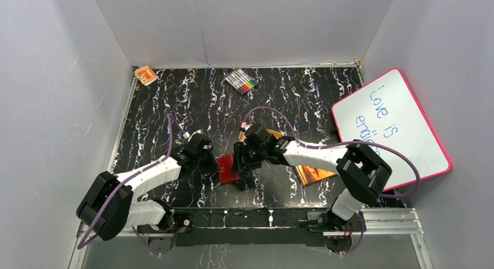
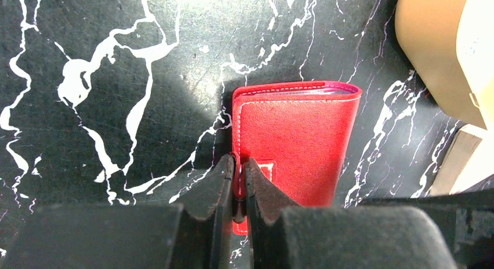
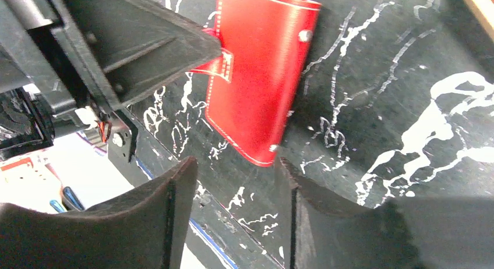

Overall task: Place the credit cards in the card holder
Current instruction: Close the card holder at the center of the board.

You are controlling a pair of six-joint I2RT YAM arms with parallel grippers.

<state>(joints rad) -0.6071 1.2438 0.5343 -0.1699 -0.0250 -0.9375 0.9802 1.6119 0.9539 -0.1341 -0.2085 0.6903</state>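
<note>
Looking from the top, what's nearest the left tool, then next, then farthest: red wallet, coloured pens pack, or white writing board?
1. Red folding wallet, centre, pinched by the left tool.
2. Pack of coloured pens, far edge.
3. Pink-rimmed white writing board, far right.

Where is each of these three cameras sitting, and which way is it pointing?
Top: fixed above and behind, looking down at the table; both arms show.
Left wrist: on that arm, looking along the left end effector, pinching the wallet.
Right wrist: on that arm, looking past the open right end effector at the wallet.
Shared: all three see the wallet.
</note>
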